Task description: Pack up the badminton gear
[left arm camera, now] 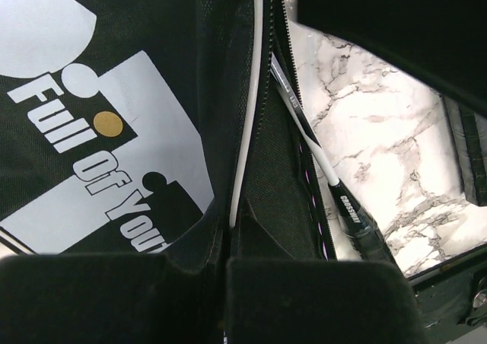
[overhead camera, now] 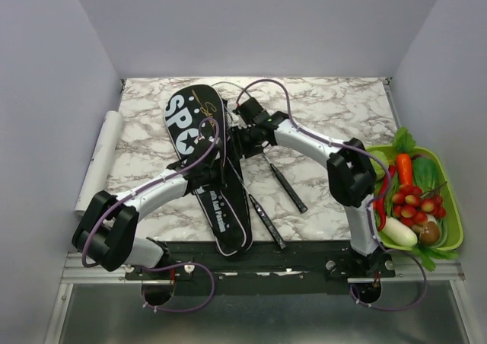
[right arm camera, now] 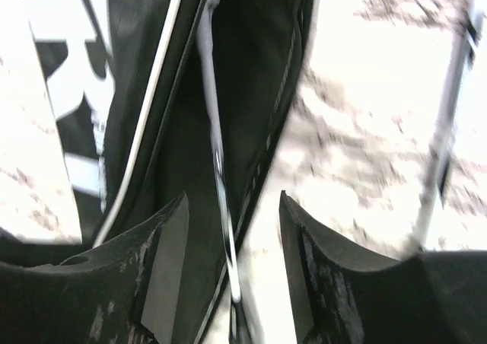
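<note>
- Top view: the black bag [overhead camera: 181, 119] lies slantwise on the table [overhead camera: 335, 108]; one racket sticks out of its open side and another lies beside it, with a vegetable basket [overhead camera: 455, 230] well apart
- Left wrist: the left gripper [left arm camera: 226, 264] is clamped on the bag's rim; a slip would likely drop the flap shut
- Right wrist, blurred: the right gripper [right arm camera: 232, 230] stands open astride a racket shaft [right arm camera: 217, 154], which may snag the zip edge

- Marble-patterned tabletop [overhead camera: 335, 108], white with grey veining.
- Long black bag [overhead camera: 190, 123] with white lettering, lying flat from 11 o'clock down to 6 o'clock.
- Two black racket stems [overhead camera: 285, 184], parallel and apart, just beside the bag at 5 o'clock; one hoop hidden, the other partly.
- White roll [overhead camera: 99, 157] along the 9 o'clock edge.
- Green tray [overhead camera: 459, 222] of vegetables at the 4 o'clock edge.
</note>
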